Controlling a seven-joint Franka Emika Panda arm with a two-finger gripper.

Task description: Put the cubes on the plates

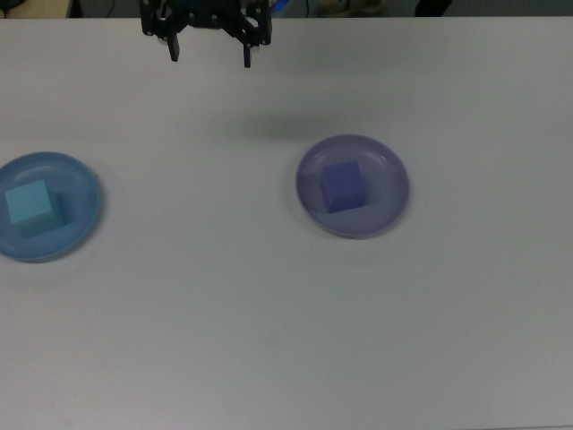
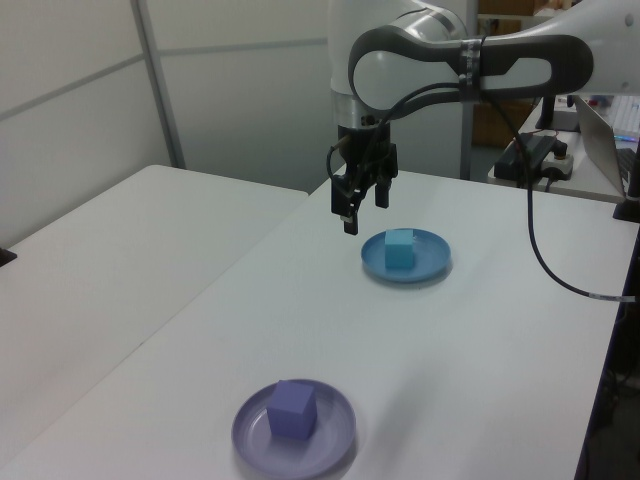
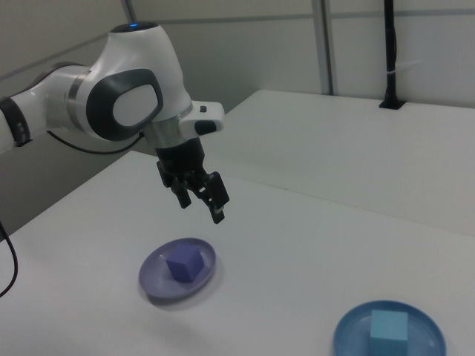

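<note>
both cubes on their plates, pincer spread and empty above the counter

the light cyan cube (image 1: 29,205) sits on the sky blue plate (image 1: 79,184) at the top view's far left edge, a little left of the plate's middle. the indigo cube (image 1: 344,186) rests near the middle of the lavender plate (image 1: 387,170), which lies right of centre in the top view. the two plates are well apart on the white counter (image 1: 286,340).

the pincer (image 1: 210,54) hangs at the top edge of the top view, its two dark fingers spread apart with nothing between them. it touches neither plate and is clear of the counter surface, casting a faint shadow toward the lavender plate.

in the left view the pincer (image 2: 358,212) hovers just left of and above the sky blue plate (image 2: 430,262), with the cyan cube (image 2: 399,248) upright on it; the lavender plate (image 2: 335,440) with its indigo cube (image 2: 292,408) lies near the camera.

in the right view the pincer (image 3: 208,202) hangs above the lavender plate (image 3: 152,280), and the sky blue plate (image 3: 349,334) sits at the lower right.
</note>
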